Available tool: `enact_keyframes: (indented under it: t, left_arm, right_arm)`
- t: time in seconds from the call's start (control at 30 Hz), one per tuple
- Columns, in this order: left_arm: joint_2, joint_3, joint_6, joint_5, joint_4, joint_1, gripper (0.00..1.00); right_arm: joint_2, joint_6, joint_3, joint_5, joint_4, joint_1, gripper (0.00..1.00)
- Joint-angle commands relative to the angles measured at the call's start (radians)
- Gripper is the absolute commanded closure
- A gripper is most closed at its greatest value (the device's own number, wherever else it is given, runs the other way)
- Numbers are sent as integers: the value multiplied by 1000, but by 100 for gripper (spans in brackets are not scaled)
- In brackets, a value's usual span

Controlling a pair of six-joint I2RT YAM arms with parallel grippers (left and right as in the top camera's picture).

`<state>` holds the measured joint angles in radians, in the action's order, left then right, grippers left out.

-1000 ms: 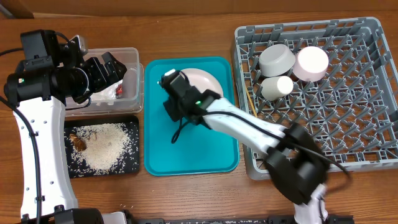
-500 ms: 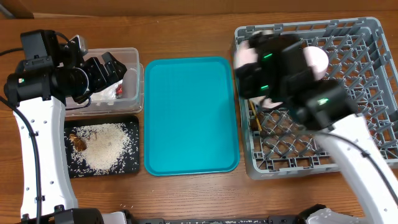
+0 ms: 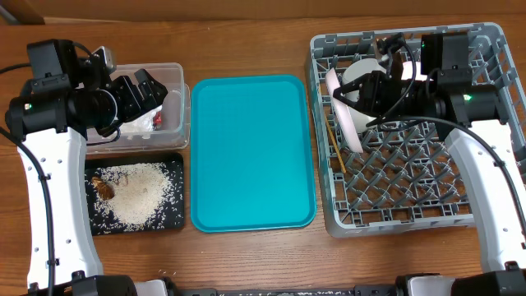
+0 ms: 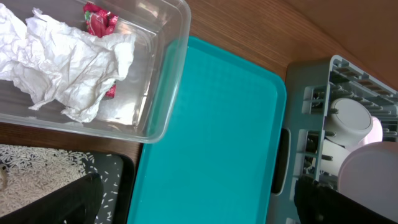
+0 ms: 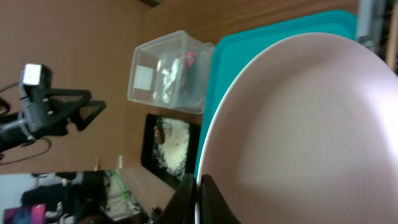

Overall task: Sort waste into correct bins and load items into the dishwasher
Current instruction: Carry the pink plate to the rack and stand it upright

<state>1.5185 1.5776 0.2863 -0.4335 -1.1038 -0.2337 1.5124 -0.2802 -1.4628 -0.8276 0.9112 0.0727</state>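
My right gripper (image 3: 362,97) is shut on the rim of the round pale pink plate (image 3: 348,128), which stands on edge over the left part of the grey dish rack (image 3: 427,189). In the right wrist view the plate (image 5: 298,124) fills the right half of the frame, with its rim pinched at the gripper (image 5: 198,200). A white bowl (image 3: 359,72) shows just behind the plate. Thin chopsticks (image 3: 335,145) lie by the rack's left wall. My left gripper (image 3: 150,90) hangs open and holds nothing above the clear tub (image 3: 177,78). The white napkin (image 4: 68,56) and red wrapper (image 4: 98,17) lie in the tub.
The teal tray (image 3: 251,152) lies between the bins and the rack with nothing on it. The black tray (image 3: 168,215) in front of the tub holds rice crumbs (image 3: 140,193) and brown scraps (image 3: 104,187). My right arm covers the rack's back row.
My right arm has lifted the pink plate off the teal tray and swung it right to the rack, where it now stands on edge. The left arm has not moved.
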Motion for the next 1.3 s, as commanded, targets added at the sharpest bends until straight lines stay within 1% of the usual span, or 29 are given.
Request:
enact_keyframes:
  t: [0.0,0.27,0.4,0.53,0.57,0.6,0.63,0.7,0.73,0.8,0.83,0.9,0.93,0.97,1.13,1.2,1.27]
  left_arm:
    - [-9,22,9,-4,0,0,0]
    - [-9,22,9,-4,0,0,0]
    - [-9,22,9,-4,0,0,0]
    - [-9,22,9,-4,0,0,0]
    - [-9,22,9,-4,0,0,0]
    - [-9,22,9,-4,0,0,0]
    - [-9,22,9,-4,0,0,0]
    - [-9,22,9,-4,0,0,0]
    - [-9,22,9,-4,0,0,0]
    - [-9,22,9,-4,0,0,0]
    - [-9,22,9,-4,0,0,0]
    - [-9,22,9,-4,0,0,0]
    - [-9,22,9,-4,0,0,0]
    - [-9,22,9,-4,0,0,0]
    - [-9,22,9,-4,0,0,0]
    - [-9,22,9,-4,0,0,0]
    - [-9,22,9,-4,0,0,0]
  right_arm:
    - [10,19,11,-79,-14,-2,96]
    - [29,11,123,-45,-108,-2,96]
    - [39,-6,148,-32,-155,-3,96]
    - [39,-9,149,49,-173,-3,96]
    - [39,-9,149,77,-174,-3,93]
    - [39,-9,149,99,-174,-3,89]
    - [39,-9,148,119,-175,-3,81]
    - [39,-8,148,140,-183,-3,60]
    - [38,-8,148,139,-193,-5,53]
    - [38,-10,142,138,-207,-14,43]
    - [38,-12,132,138,-213,-23,36]
    - [38,-38,110,138,-222,-43,18]
    - [38,-55,97,138,-227,-54,11]
    - [37,-76,77,137,-232,-69,0]
    - [37,-175,-23,108,-277,-119,0]
    - [37,-238,-46,109,-298,-121,0]
    - [37,-255,-45,111,-305,-118,0]
